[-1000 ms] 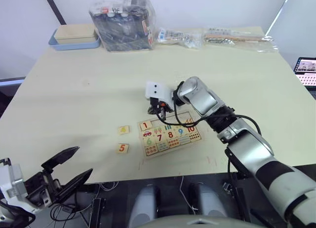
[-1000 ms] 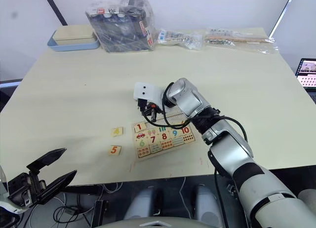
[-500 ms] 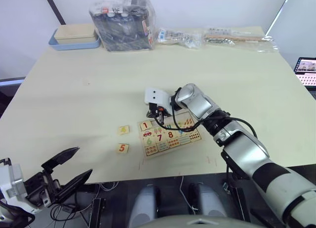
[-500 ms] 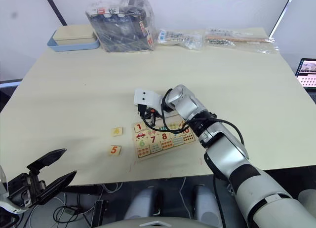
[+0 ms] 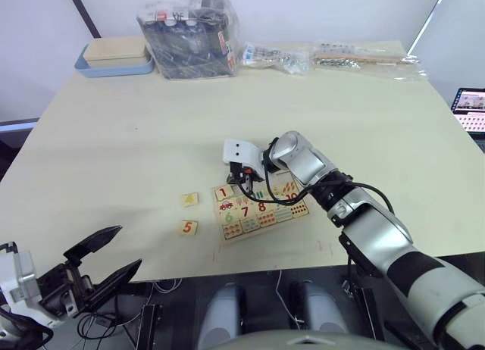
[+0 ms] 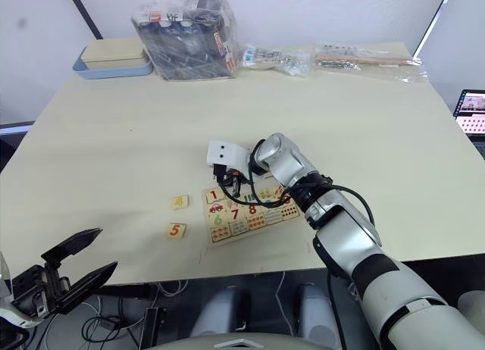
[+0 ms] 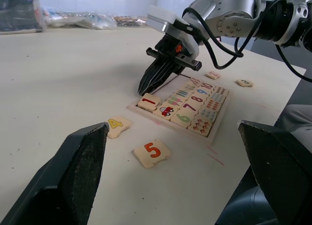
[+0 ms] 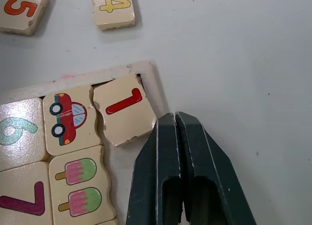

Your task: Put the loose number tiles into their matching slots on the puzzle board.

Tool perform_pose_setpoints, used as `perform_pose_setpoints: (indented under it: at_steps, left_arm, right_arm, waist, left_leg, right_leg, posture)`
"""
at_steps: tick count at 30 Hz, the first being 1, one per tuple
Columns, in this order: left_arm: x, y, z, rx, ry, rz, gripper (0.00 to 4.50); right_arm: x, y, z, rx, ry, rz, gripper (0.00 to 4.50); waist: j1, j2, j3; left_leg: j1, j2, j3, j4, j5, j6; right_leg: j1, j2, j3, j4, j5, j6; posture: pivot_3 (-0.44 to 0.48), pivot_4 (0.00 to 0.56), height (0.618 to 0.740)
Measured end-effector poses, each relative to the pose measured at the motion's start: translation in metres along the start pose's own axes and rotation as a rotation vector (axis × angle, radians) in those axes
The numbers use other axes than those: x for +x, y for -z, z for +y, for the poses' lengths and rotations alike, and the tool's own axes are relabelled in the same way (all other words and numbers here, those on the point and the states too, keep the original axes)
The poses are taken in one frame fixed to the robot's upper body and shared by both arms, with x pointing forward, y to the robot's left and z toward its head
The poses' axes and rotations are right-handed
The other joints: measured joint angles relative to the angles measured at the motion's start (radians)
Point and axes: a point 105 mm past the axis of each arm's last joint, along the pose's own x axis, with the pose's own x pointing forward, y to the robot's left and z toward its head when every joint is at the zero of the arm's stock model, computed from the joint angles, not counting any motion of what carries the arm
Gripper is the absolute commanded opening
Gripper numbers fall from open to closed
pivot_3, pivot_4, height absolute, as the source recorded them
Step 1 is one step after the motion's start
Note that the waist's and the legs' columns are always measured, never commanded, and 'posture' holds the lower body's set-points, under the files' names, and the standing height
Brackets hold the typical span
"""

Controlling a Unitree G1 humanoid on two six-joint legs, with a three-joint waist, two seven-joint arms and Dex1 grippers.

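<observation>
The right gripper (image 8: 174,119), black fingers pressed together and empty, touches the flat light-wood puzzle board (image 5: 261,206) beside its crooked square "1" tile (image 8: 125,109); tiles "4" (image 5: 189,200) and "5" (image 5: 187,227) lie nearby.

- The two eye views look forward and down from the head over the table (image 5: 114,138), from some way off, and share almost the same scene.
- The left wrist view looks low across the table toward the puzzle board (image 7: 181,110).
- The right wrist view looks down, close over the board's corner.
</observation>
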Motion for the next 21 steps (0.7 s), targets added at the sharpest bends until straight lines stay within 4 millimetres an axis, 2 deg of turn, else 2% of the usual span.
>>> perform_pose_setpoints:
  at_steps: [21]
  left_arm:
    - [0.0012,-0.0013,0.0013,0.005,0.002,0.0,4.5]
  right_arm:
    - [-0.002,0.0013,0.0061,-0.025,-0.029,0.017,0.06]
  waist:
    - [0.0,0.0,0.0]
  left_leg:
    - [0.0,0.0,0.0,0.0,0.0,0.0]
  right_leg:
    - [0.0,0.0,0.0,0.0,0.0,0.0]
  posture:
    - [0.0,0.15,0.74]
